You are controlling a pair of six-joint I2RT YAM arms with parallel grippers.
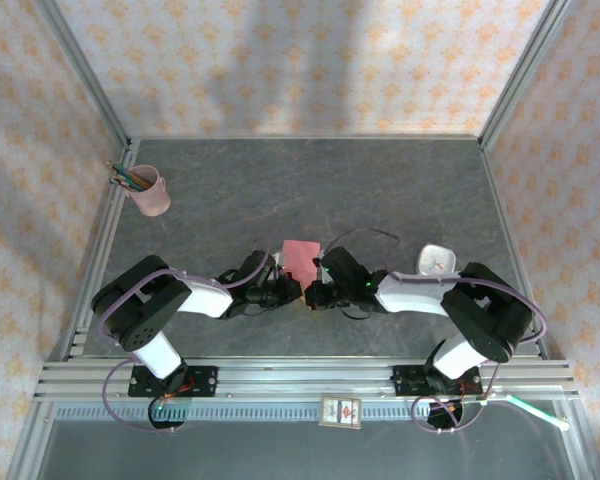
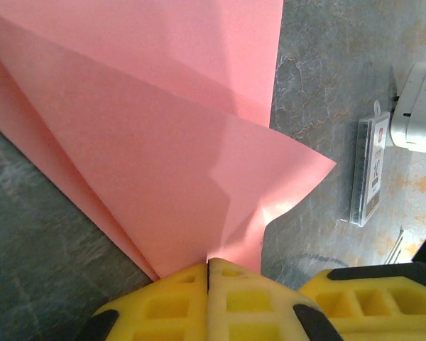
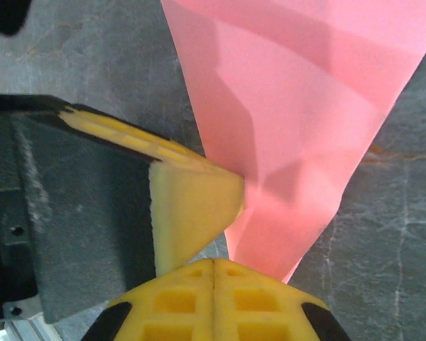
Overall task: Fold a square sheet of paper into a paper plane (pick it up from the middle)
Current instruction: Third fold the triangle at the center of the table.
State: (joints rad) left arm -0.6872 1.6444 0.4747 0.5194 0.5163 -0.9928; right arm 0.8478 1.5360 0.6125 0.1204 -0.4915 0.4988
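The square sheet of paper (image 1: 302, 257) is salmon pink and folded into creased layers, lifted at the table's middle. My left gripper (image 1: 292, 290) is shut on it: in the left wrist view the folded layers (image 2: 163, 156) run down into the seam of the closed yellow jaws (image 2: 209, 264). My right gripper (image 1: 318, 293) faces it tip to tip and is shut (image 3: 213, 263). The paper (image 3: 305, 121) passes just right of its tips, and nothing shows in its seam. The left gripper's fingers (image 3: 192, 206) press the paper's edge there. A finished paper plane is out of view.
A pink pencil cup (image 1: 151, 193) stands at the back left. A white round device (image 1: 435, 259) sits behind the right arm, with a small clear labelled case (image 2: 369, 170) near it. A small white-and-black box (image 1: 341, 411) lies on the front rail. Patterned walls enclose the table.
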